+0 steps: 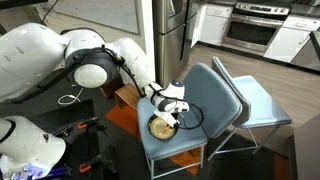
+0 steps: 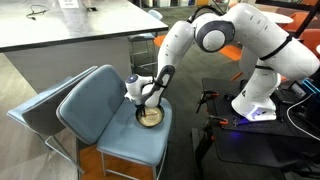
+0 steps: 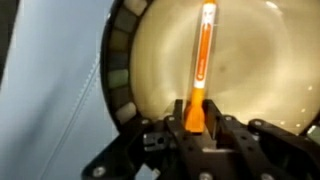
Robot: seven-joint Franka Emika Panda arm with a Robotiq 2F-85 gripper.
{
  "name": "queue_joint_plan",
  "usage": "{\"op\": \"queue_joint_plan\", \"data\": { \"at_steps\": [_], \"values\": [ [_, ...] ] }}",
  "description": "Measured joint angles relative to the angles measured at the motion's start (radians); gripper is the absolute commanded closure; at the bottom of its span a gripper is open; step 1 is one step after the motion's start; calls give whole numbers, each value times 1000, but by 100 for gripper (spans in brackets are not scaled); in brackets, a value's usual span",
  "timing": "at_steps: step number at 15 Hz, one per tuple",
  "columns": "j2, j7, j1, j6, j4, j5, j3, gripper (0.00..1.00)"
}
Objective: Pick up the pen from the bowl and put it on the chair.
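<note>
Black gripper (image 3: 196, 115) is closing on one end of the slim orange-and-white pen (image 3: 203, 55). The pen is inside the small round dark-rimmed yellowish bowl (image 3: 120, 75). The bowl sits on the slate-blue padded chair (image 2: 100, 110) seat.

Both exterior views look down on chair (image 1: 205, 95) (image 2: 95, 105) from opp. sides — wrist cam close over bowl (image 3: 160, 90).

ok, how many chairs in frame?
2. The slate-blue chair has the bowl on its seat. The paler blue chair stands close behind its backrest. Others may be out of view.
</note>
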Motion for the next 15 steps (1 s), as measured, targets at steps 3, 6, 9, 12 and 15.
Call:
{"op": "queue_joint_plan", "data": {
  "at_steps": [3,6,9,12,15],
  "values": [
    [-1,0,1,0,2,0,-1,95],
    [-2,2,1,0,2,1,0,95],
    [-28,8,9,1,-18,5,13,95],
    [-105,15,28,1,-84,6,28,95],
    [-192,24,44,1,-164,9,53,95]
  ]
}}
